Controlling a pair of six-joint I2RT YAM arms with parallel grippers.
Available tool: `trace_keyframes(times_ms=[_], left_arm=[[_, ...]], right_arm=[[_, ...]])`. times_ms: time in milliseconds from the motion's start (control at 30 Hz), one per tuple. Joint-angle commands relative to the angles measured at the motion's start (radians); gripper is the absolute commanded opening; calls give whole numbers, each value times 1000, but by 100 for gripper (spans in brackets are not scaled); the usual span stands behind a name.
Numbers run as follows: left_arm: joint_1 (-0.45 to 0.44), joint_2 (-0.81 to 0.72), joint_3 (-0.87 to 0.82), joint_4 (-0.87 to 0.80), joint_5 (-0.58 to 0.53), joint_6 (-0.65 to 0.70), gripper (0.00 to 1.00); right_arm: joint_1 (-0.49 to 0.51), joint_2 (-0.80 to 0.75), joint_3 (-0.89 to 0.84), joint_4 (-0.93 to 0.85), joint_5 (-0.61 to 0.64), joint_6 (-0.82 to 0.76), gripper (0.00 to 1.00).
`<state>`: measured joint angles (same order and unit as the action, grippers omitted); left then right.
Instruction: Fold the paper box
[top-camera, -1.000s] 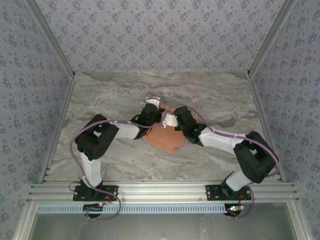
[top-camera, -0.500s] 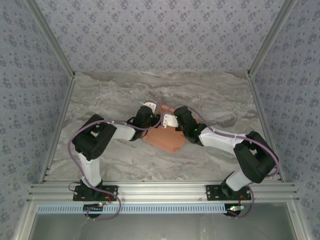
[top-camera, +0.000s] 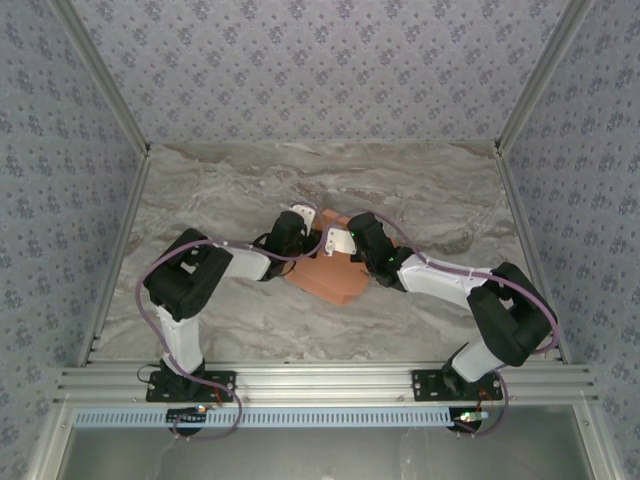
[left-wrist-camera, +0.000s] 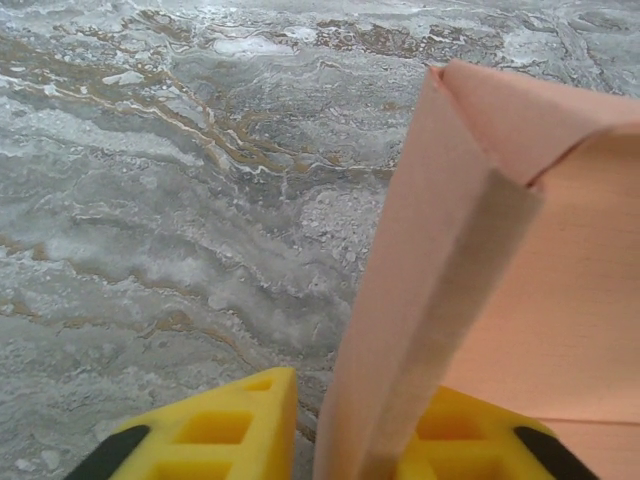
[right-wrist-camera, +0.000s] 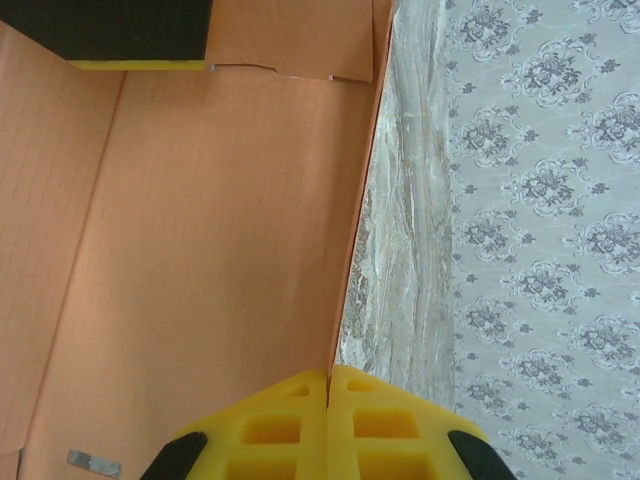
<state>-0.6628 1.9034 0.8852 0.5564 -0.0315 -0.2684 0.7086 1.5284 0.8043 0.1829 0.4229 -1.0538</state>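
Note:
The salmon-orange paper box (top-camera: 325, 275) lies partly folded at the table's middle, between both arms. In the left wrist view a raised, doubled-over wall of the paper box (left-wrist-camera: 440, 250) stands between the yellow fingers (left-wrist-camera: 230, 430). My left gripper (left-wrist-camera: 350, 425) has closed in on it, with a sliver of table showing beside the left finger. From above, the left gripper (top-camera: 306, 222) sits at the box's far left corner. My right gripper (right-wrist-camera: 328, 385) is shut on the thin upright edge of a side wall, the box's inside (right-wrist-camera: 200, 250) spreading to its left. The right gripper (top-camera: 338, 242) is at the box's far side.
Grey marbled table (top-camera: 220, 200) lies around the box, with patterned walls (top-camera: 320, 60) on three sides and metal rails (top-camera: 320, 380) at the near edge. A black and yellow finger (right-wrist-camera: 130, 35) shows at the far end of the box's inside. A small grey strip (right-wrist-camera: 95, 463) lies on the box floor.
The left gripper came down a little and closed in on the box's raised wall. The right gripper has kept its hold.

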Motion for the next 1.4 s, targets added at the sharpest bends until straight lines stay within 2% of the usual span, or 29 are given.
trace_keyframes(times_ms=[0, 100, 167, 400, 600, 767, 967, 1033, 1133, 1367], left_arm=[[13, -3, 33, 6, -22, 2, 19], [13, -8, 31, 6, -36, -4, 13], [14, -16, 25, 4, -50, -11, 9], [13, -60, -3, -4, -81, -40, 1], [11, -109, -32, -21, -90, -54, 0], [12, -164, -58, -55, -99, -89, 0], [-8, -247, -85, -123, -116, -121, 0], [-18, -266, -83, -148, -130, -121, 0], [-29, -287, -78, -179, -152, -119, 0], [-47, -345, -81, -233, -196, -111, 0]], right_arm=[[-4, 12, 16, -69, 19, 12, 0], [-2, 2, 20, -68, 14, 26, 1], [-1, -9, 24, -71, 7, 42, 5], [5, -84, 45, -121, -14, 176, 37], [23, -194, 56, -206, -50, 354, 56], [17, -343, 60, -341, -74, 589, 60], [-25, -490, 151, -587, -158, 1031, 67], [-39, -475, 201, -649, -200, 1172, 67], [-39, -413, 290, -726, -237, 1296, 67], [-39, -231, 480, -840, -265, 1407, 67]])
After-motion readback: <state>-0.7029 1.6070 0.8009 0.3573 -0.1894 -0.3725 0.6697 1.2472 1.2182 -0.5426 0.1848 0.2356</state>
